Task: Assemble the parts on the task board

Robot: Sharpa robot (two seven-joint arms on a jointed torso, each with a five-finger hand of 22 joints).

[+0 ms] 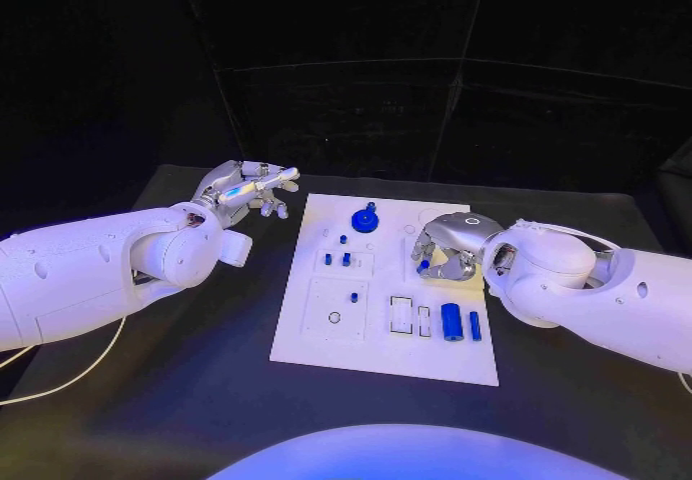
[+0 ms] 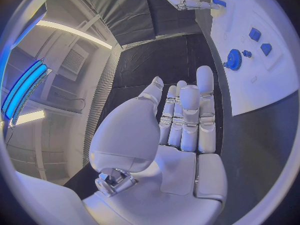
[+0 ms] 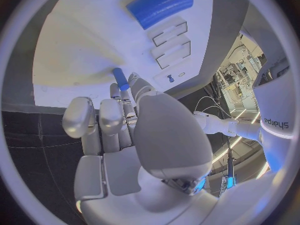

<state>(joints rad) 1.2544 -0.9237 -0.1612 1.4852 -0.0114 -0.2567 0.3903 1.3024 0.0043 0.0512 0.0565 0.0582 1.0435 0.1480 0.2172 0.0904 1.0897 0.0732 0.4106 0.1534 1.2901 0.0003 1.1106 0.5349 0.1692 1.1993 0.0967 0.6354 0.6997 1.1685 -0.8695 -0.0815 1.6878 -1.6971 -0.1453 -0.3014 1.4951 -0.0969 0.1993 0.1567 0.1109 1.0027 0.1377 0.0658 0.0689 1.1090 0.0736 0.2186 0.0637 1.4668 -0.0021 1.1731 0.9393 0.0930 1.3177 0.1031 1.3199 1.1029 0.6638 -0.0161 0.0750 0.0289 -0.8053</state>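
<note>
The right hand (image 1: 450, 246) hovers over the board (image 1: 325, 338), pinching a small blue peg (image 3: 120, 78) in its fingertips. The left hand (image 1: 248, 190) floats beside the board's far corner, fingers straight, holding nothing; a blue gear (image 1: 365, 218) sits nearby.

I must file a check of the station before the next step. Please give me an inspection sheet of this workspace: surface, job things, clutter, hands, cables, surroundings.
Surface: black table, with the white task board in its middle.
Job's things: blue gear at the board's far end; small blue pegs on the left side; blue cylinder and a slimmer blue bar at the near right.
Clutter: nothing seen.
Hands: left hand empty, beside the board's far left corner, fingers extended; right hand over the board's right side, pinching a small blue part.
Cables: white cable on the table under the left arm.
Surroundings: dark backdrop.
</note>
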